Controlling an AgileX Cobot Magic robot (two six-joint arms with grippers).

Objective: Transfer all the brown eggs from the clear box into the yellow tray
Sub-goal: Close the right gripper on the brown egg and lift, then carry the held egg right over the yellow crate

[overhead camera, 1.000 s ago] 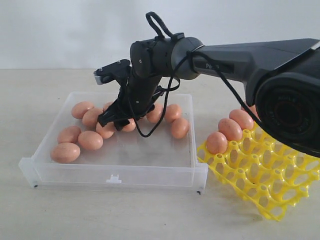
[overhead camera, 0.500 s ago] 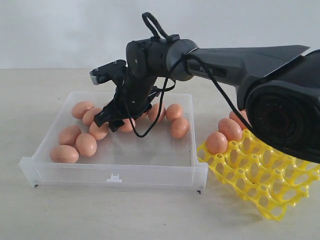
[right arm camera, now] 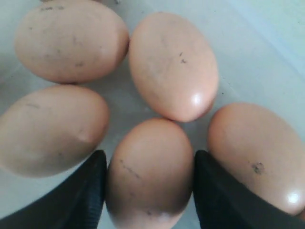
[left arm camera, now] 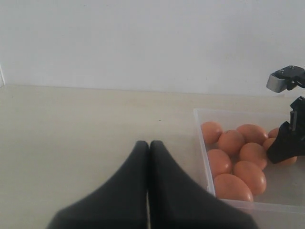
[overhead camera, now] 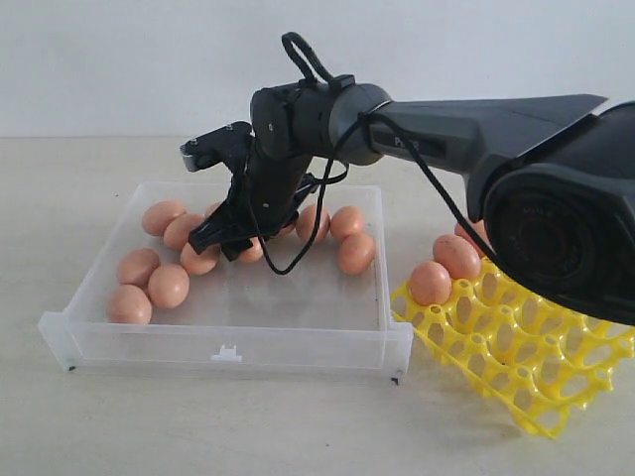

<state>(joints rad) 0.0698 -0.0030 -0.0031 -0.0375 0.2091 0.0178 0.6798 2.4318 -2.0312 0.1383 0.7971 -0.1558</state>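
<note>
The right gripper (overhead camera: pixel 226 241) is closed onto one egg (right arm camera: pixel 150 169) in the box (overhead camera: pixel 298 342), with a black finger (right arm camera: pixel 88 191) against each long flank. The egg lies on the box floor, crowded by neighbours (right arm camera: pixel 174 67), one touching or almost touching its tip. To do this well, I would squeeze only as hard as the shell needs and rise straight up, so the neighbours are not dragged or knocked. I would then carry the egg level to the tray (overhead camera: pixel 536 347) on the right and lower it fully into an empty cup before letting go. The shells are smooth, hard, rounded and faintly speckled, so probably slippery between hard pads and brittle under a pinch. The box is thin clear plastic with low walls and a slick floor, on which loose eggs may roll. The tray is a yellow lattice of round cups and posts, already holding a few eggs (overhead camera: pixel 456 255). The left gripper (left arm camera: pixel 148 143) is shut and empty over the table (left arm camera: pixel 71 124), beside the box.
</note>
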